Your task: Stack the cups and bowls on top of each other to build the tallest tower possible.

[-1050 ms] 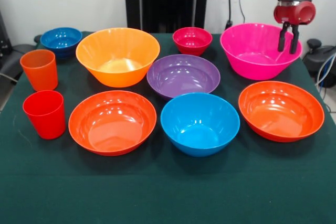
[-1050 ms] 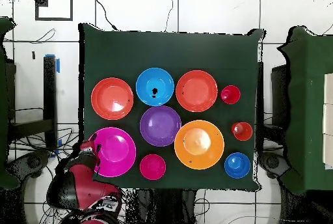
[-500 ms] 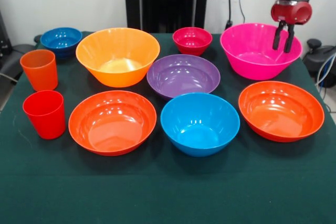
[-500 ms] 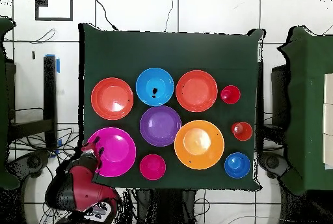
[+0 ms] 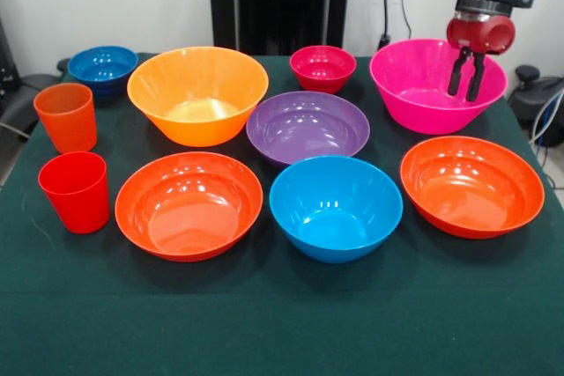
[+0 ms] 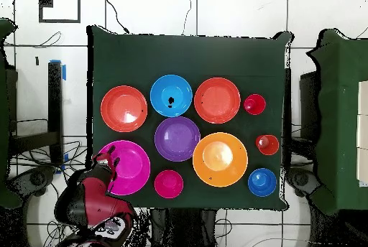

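Pink, the large bowl [image 5: 438,84] sits at the table's [image 5: 282,323] far corner with the claw [image 5: 465,74] hovering inside its rim, fingers slightly parted and empty. Nothing is stacked yet; the next move probably calls for lowering onto the rim and pinching it

Claw [image 6: 108,162] over pink bowl [image 6: 129,169] rim.

Glossy plastic bowls [image 5: 197,94]; matt green cloth [image 5: 282,323] covers the table
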